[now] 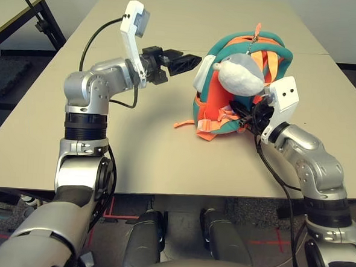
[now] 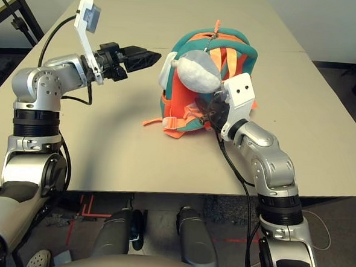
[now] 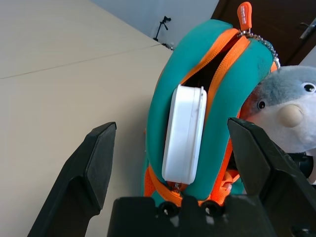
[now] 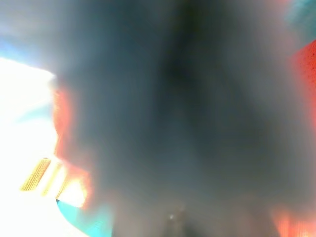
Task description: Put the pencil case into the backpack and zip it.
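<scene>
The flat white plastic pencil case (image 3: 183, 133) sticks halfway out of the orange-and-teal fabric backpack (image 1: 219, 106). The left gripper (image 1: 188, 63), jaws wide, at its 9 o'clock, should push it fully inside. Right gripper's (image 1: 251, 117) opening: cannot tell.

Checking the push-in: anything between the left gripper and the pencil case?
Nothing visible. The left gripper is open, with a clear gap to the pencil case, which sticks partway out of the backpack zipper opening.
</scene>
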`<state>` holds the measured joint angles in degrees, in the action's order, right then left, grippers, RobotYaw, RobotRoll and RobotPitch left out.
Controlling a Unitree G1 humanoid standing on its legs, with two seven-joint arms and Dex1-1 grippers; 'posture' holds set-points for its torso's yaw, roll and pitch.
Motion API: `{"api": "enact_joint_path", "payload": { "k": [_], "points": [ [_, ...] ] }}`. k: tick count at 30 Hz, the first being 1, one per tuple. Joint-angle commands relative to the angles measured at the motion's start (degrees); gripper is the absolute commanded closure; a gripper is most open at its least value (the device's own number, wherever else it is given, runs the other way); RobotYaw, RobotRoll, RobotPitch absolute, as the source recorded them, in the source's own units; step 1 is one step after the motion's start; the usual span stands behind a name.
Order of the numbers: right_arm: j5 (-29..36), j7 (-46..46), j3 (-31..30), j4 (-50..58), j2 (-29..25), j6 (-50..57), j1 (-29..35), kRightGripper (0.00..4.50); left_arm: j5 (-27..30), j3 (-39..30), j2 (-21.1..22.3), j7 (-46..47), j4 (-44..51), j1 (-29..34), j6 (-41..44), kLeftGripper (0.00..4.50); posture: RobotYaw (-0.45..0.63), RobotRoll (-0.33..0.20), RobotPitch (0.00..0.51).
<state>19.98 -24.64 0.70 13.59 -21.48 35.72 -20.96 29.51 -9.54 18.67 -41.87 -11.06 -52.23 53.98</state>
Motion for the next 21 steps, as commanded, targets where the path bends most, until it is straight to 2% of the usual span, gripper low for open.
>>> {"api": "enact_joint_path", "payload": {
  "k": [1,13,14,15,16,17,21],
  "points": [
    [-0.6,-0.6,-1.5,-1.1,0.1,0.9,0.7,3.97,1.8,0.5,-0.3,0.4,1.8,0.6,0.8,0.00,-0.20,0.000,0.120],
    [-0.8,-0.6,-1.8,-1.3,0.2,0.5,0.7,3.97,2.4,1.8,0.6,0.5,2.2,1.2,0.7,0.00,-0.19,0.000,0.119],
    [-0.8,-0.6,-1.9,-1.3,0.3,0.5,0.7,3.97,2.0,2.0,0.7,0.7,2.0,1.2,0.4,0.37,-0.19,0.000,0.119],
    [-0.9,-0.6,-2.0,-1.4,0.3,0.4,0.7,3.97,1.7,2.2,0.8,0.8,1.8,1.2,0.1,0.56,-0.19,0.000,0.119],
    [-0.9,-0.7,-2.1,-1.5,0.4,0.3,0.6,3.97,1.7,2.3,0.7,0.8,1.7,1.3,-0.5,0.18,-0.19,0.000,0.119],
    [-1.0,-0.7,-2.1,-1.5,0.4,0.3,0.6,3.97,1.8,2.3,0.7,0.7,1.7,1.3,-0.7,0.08,-0.19,0.000,0.119],
    [-1.2,-0.9,-2.3,-1.6,0.5,0.1,0.6,3.97,3.0,1.5,0.2,0.4,1.5,1.5,-1.3,0.00,-0.19,0.000,0.119]
  ]
}}
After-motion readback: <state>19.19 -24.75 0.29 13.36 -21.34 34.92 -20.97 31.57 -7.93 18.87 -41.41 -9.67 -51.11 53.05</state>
